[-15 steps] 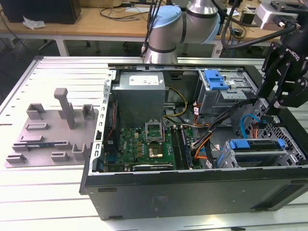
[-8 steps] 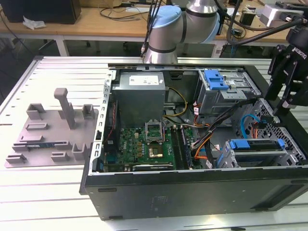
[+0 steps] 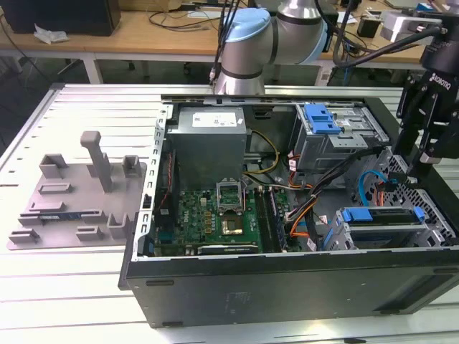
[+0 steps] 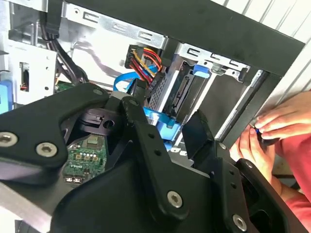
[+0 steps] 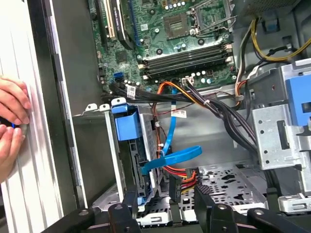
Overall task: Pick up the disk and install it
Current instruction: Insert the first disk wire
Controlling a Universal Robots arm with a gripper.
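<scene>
Judged nearly complete, with disk [image 5: 127, 127] seated in cage [image 5: 109, 145] and gripper [image 5: 166, 198] spread, empty, nearby.

Exterior view: raised, distant, looking down into whole open black metal computer case [image 3: 287, 287]. Both wrist views: close inside case, past black gripper [image 5: 165, 196], differing angles; shared: silver metal drive cage with blue tab [image 5: 127, 127] [image 4: 200, 70], person's hand [image 5: 9, 104] [image 4: 277, 121].
</scene>
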